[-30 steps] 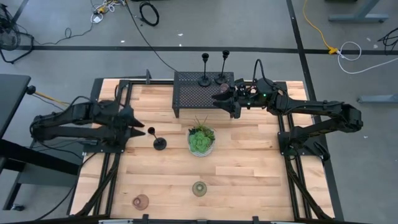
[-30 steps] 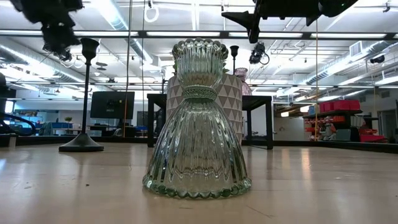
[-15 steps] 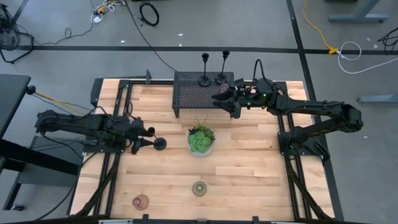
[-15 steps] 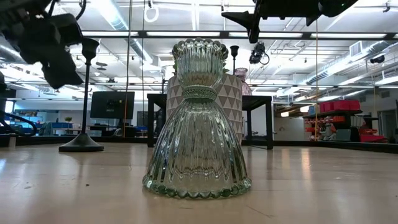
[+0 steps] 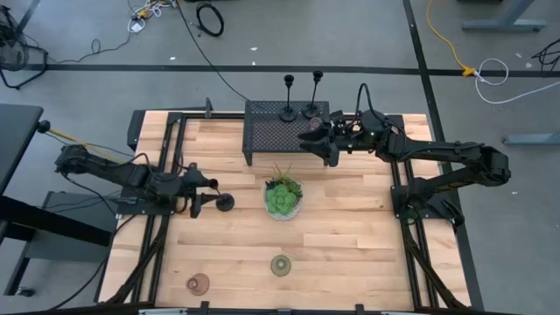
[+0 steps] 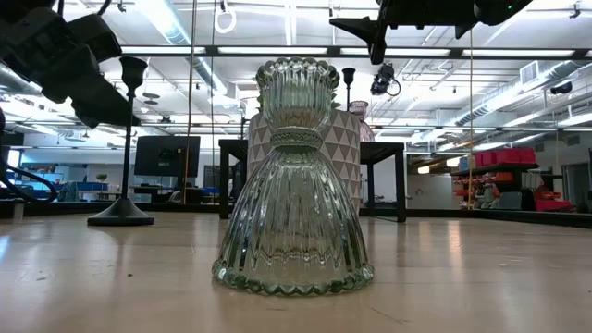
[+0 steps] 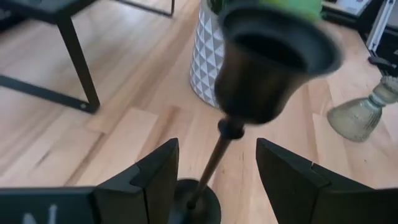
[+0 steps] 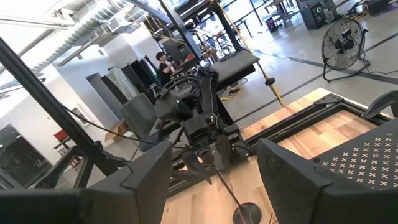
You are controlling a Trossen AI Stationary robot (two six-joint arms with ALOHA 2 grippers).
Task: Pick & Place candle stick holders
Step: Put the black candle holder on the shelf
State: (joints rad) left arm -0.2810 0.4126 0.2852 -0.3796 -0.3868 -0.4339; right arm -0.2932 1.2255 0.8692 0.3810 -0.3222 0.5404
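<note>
The left gripper (image 7: 212,171), half open, straddles the holder (image 5: 224,200) standing at about 9 o'clock from the plant (image 5: 283,197); the stem (image 7: 210,167) runs between its fingers untouched. It looks like stiff, light metal, top-heavy on a small base (image 7: 194,202), so it would likely tip if nudged. A grip on the stem just under the cup (image 7: 273,59) seems best. The right gripper (image 5: 311,137) hangs unclenched over the rack (image 5: 267,131).

No legible text, labels, brand marks or numbers in any view; nothing readable on table, arms or room.
</note>
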